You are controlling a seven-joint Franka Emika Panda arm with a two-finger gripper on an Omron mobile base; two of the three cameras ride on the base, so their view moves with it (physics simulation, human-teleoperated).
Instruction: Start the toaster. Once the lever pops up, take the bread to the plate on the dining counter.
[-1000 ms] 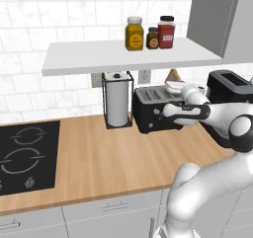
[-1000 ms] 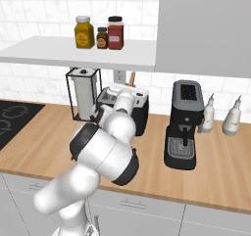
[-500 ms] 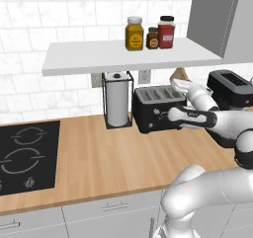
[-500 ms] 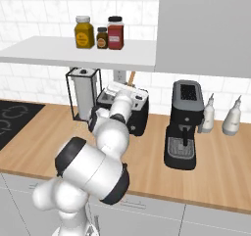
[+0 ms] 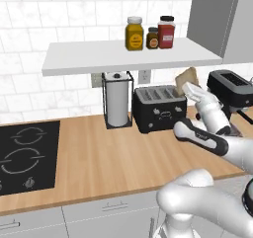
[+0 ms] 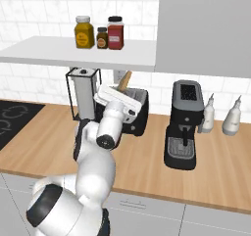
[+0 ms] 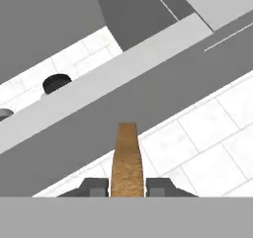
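Wall counter (image 5: pixel 99 153) scene, tiled backsplash, toaster (image 5: pixel 157 107) parked right next to the paper towel holder (image 5: pixel 117 106) under the shelf (image 5: pixel 123 57) with the jars (image 5: pixel 148 33). Big change from a second ago: the hand (image 7: pixel 128 186) was down at the toaster's top, and now it's lifted up and back from the wall over the front of the toaster, wrist rolled over. The bread (image 5: pixel 187 79) came with it, so it's out of the slot and hanging in the air above the toaster's front, just below the shelf. Hand view shows the fingers (image 7: pixel 94 186) clamped on both faces of the slice, crust edge pointing at the tiles. So I'd say toasting and pickup are done. What's left is the haul over to the plate on the dining counter, and it probably wants to clear that shelf before swinging.
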